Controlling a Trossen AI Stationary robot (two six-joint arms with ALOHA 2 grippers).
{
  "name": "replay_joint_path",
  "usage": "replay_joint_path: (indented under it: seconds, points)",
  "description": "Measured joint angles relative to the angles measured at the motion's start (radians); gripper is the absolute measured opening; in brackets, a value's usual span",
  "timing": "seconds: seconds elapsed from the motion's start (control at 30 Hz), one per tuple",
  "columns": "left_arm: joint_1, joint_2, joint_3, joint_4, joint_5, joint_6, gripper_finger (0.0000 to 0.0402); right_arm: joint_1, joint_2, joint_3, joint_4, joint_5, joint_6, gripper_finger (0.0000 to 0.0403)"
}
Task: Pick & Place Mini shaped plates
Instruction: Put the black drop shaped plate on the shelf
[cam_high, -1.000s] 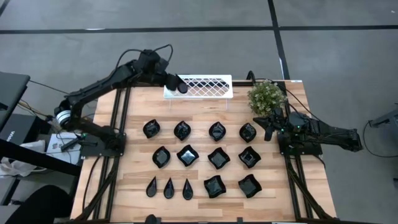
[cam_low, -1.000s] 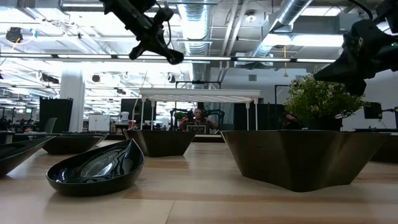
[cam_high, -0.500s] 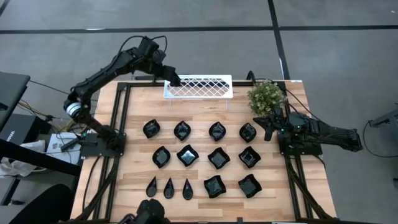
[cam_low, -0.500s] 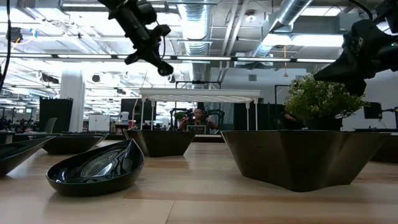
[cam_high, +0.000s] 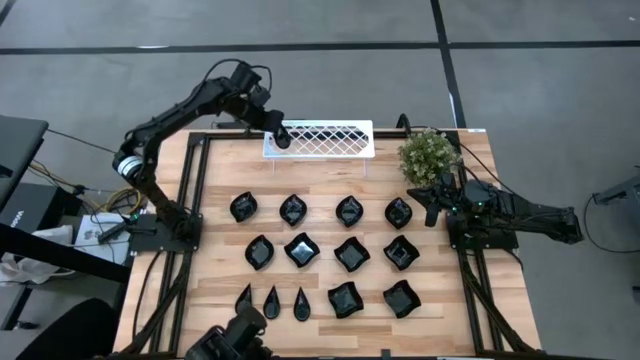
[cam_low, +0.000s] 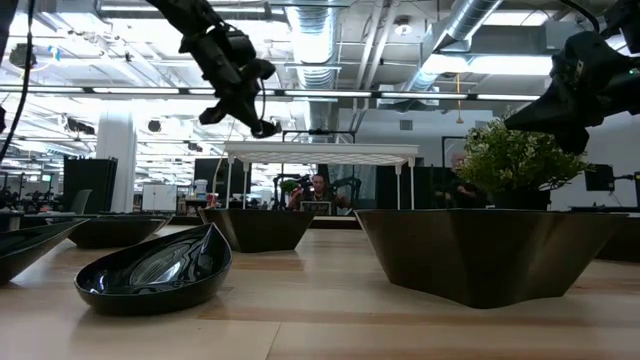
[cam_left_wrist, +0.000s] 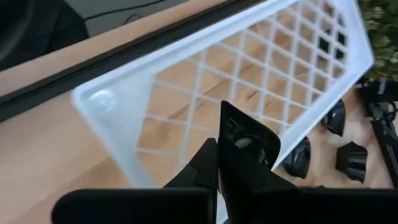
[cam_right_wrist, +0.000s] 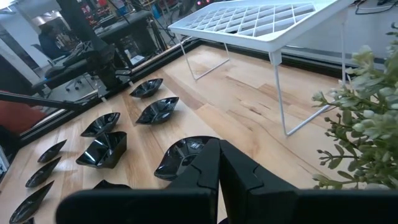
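Hovering over the white rack (cam_high: 325, 139), left gripper (cam_high: 280, 138) clamps a small plate (cam_left_wrist: 249, 142).

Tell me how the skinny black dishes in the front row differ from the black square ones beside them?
The glossy black teardrop dishes are narrow and pointed at one end; the glossy black square dishes are broad with corners. The teardrops look smaller and lie close together, three in a cluster, while the two squares sit farther apart. Both kinds are shiny black and rest on the wooden table, with neither gripper near them.
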Motion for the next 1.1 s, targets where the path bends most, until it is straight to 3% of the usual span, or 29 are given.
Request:
replay_joint_path:
  seconds: [1.1]
  points:
    - [0.027, 0.065, 0.0, -0.026, 0.052, -0.091, 0.0009, 0.0, 0.0, 0.0, -0.001, 0.0, -0.001, 0.0]
